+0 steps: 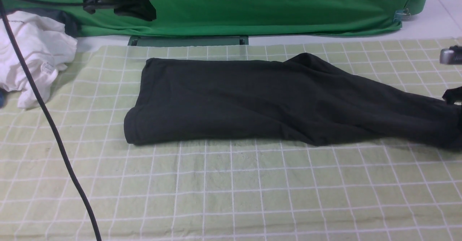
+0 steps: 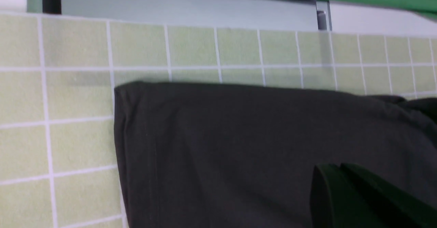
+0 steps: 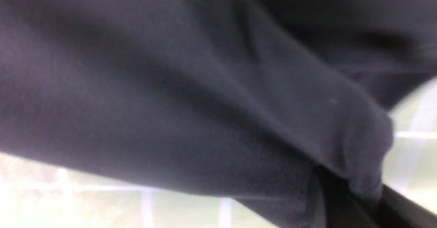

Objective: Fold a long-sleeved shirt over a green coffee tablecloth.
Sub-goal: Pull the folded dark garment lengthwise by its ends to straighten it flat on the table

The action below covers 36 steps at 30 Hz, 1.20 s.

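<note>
The right pincer (image 3: 344,187) grips the gathered shirt (image 3: 170,118) — a pull or fold seems underway; next, draw it across evenly. The left pincer (image 2: 344,168) is closed, seemingly empty.

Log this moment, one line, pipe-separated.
left tool: shut, off shirt | right tool: shut on shirt | shirt: bunched lengthwise, stretched toward right tool | tablecloth: beneath shirt
</note>
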Each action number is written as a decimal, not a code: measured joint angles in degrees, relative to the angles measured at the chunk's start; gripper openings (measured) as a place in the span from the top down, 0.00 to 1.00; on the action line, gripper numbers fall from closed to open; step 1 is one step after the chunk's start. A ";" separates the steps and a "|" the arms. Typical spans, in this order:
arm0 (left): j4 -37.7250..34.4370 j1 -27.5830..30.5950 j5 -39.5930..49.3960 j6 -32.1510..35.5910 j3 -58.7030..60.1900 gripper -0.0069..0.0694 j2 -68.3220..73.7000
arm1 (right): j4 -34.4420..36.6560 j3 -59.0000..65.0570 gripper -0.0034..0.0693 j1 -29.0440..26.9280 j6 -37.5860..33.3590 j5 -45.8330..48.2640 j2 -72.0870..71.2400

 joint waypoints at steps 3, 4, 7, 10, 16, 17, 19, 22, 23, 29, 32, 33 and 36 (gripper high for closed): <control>-0.06 0.00 1.05 0.07 0.00 0.89 0.00 | -1.47 -2.63 0.92 -0.25 -0.83 0.54 0.00; -0.06 0.00 1.29 0.12 0.00 0.89 0.00 | -1.77 -3.39 0.92 -0.25 -1.28 0.75 0.15; -0.06 0.00 2.87 0.25 0.00 0.89 0.06 | -3.79 -5.28 0.92 -0.25 -1.47 0.83 1.90; -0.06 0.00 3.65 0.30 0.00 0.89 0.10 | -5.75 -5.96 0.91 -0.25 -1.25 -0.38 3.92; -0.74 -1.23 3.91 0.53 0.00 0.89 0.17 | -9.82 -6.03 0.72 -0.25 0.99 -9.50 7.58; -0.75 -1.71 3.91 0.60 0.00 0.89 0.23 | -10.23 -6.20 0.67 -0.30 1.89 -9.78 7.58; -0.75 -2.27 3.91 0.67 0.00 0.89 0.23 | -10.57 -6.93 0.58 -0.45 3.26 -9.76 7.45; -0.64 -3.50 3.98 0.73 0.00 0.89 0.23 | -11.07 -9.00 0.36 -0.85 6.21 -6.79 6.71; -0.16 -4.02 3.98 0.79 0.00 0.89 0.23 | -11.02 -10.49 0.28 -1.18 7.50 -3.92 6.18; 1.91 -4.40 4.10 0.51 0.00 0.89 0.24 | -0.64 -10.56 0.29 -4.11 7.55 1.15 6.79; 1.98 -4.40 4.10 0.51 0.00 0.89 0.24 | 1.77 -10.31 0.30 -4.58 6.47 0.90 9.61; 2.05 -4.40 4.10 0.51 0.00 0.89 0.24 | 2.08 -10.31 0.30 -4.63 6.24 0.43 10.62; 2.10 -4.40 4.10 0.48 0.00 0.89 0.24 | 2.71 -10.31 0.30 -4.63 5.46 -0.45 12.95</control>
